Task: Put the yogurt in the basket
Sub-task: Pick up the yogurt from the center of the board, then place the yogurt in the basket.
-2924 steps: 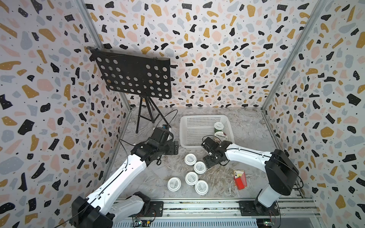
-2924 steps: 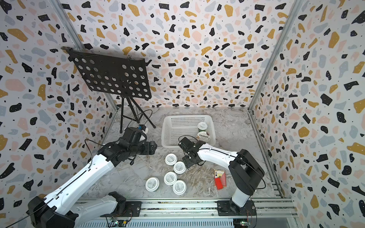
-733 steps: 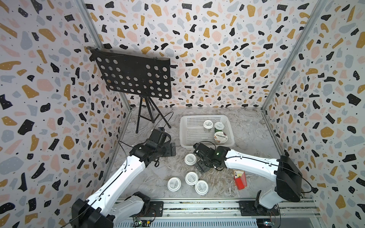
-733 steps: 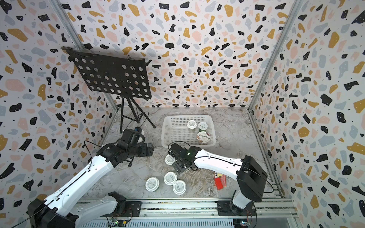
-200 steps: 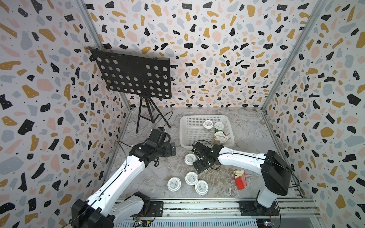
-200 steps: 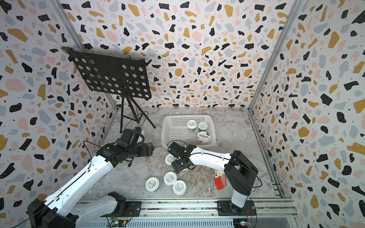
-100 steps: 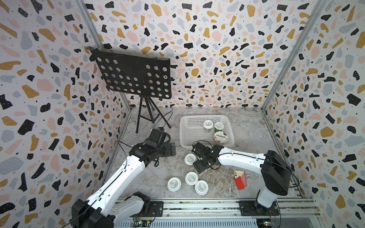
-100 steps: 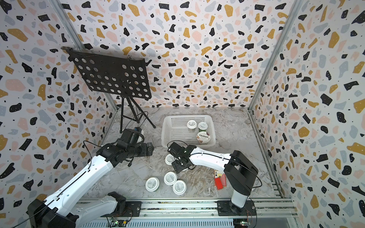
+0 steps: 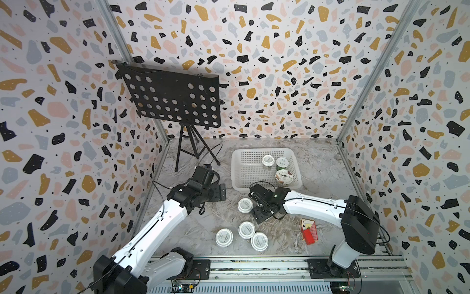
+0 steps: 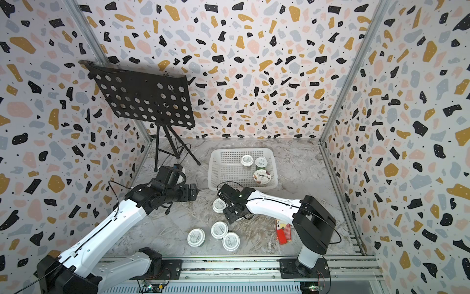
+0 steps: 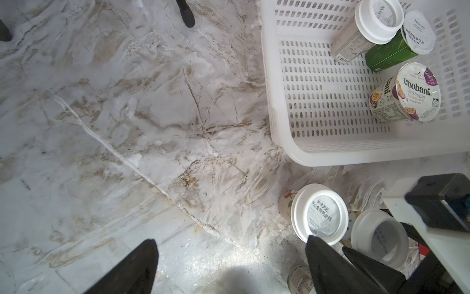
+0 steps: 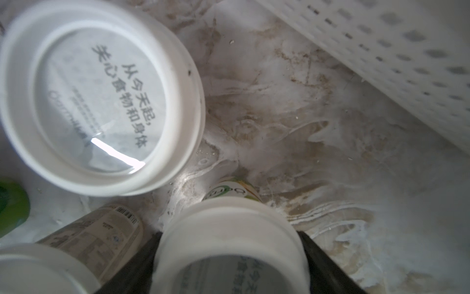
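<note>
White basket (image 9: 248, 170) holds three upright yogurt cups (image 9: 268, 160) — five more outside.

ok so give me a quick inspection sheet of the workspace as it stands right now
surface: marbled table, no spills seen
job's things: basket holds white-lidded cup, green cup and Chobani cup; on the table, lone cup just in front of the basket, front trio of cups grouped nearer the front
clutter: red card box on the table
grippers: left gripper open, empty, over bare table; right gripper closed on fifth cup, which stands on the table
cables: black loops at both wrists
surroundings: music stand at the back; speckled walls
</note>
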You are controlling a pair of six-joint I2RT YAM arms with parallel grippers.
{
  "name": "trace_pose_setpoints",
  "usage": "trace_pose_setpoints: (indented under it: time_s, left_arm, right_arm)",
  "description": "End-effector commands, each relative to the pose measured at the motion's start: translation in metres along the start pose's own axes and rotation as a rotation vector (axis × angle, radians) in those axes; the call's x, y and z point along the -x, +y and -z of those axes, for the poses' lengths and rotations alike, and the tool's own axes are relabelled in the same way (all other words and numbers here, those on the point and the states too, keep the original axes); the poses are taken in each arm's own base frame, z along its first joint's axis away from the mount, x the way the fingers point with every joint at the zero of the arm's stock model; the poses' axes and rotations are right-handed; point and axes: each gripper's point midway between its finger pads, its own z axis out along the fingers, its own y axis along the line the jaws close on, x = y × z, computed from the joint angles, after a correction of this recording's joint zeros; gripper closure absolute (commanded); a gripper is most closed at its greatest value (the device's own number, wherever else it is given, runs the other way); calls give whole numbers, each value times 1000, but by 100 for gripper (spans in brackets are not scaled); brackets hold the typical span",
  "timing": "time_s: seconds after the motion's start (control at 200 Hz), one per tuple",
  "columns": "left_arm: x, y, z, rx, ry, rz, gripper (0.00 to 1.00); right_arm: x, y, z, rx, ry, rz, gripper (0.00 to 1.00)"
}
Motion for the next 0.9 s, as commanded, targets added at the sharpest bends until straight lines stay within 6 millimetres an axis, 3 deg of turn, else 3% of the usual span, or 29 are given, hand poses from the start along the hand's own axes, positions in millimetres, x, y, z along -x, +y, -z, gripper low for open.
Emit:
trace_pose_setpoints:
  time_s: [0.0,0.32,0.551,0.781,0.896]
  left_arm:
    - [8,-2,4,-7,-26,-1,6]
    - [15,-9,8,-39,-36,9,6]
    - [21,-15,7,-53,-34,10,6]
    - [17,-17,-6,-54,5,9,7]
    - [16,-16,-13,-43,24,4,7]
  right_arm:
    - [-1,-10,22,-27,-22,4,21]
    - [19,-31,74,-70,-97,13,21]
    - [52,-53,108,-100,-159,13,22]
    - [101,-77,116,-111,-207,-14,22]
    - [123,-85,103,-106,-212,-29,22]
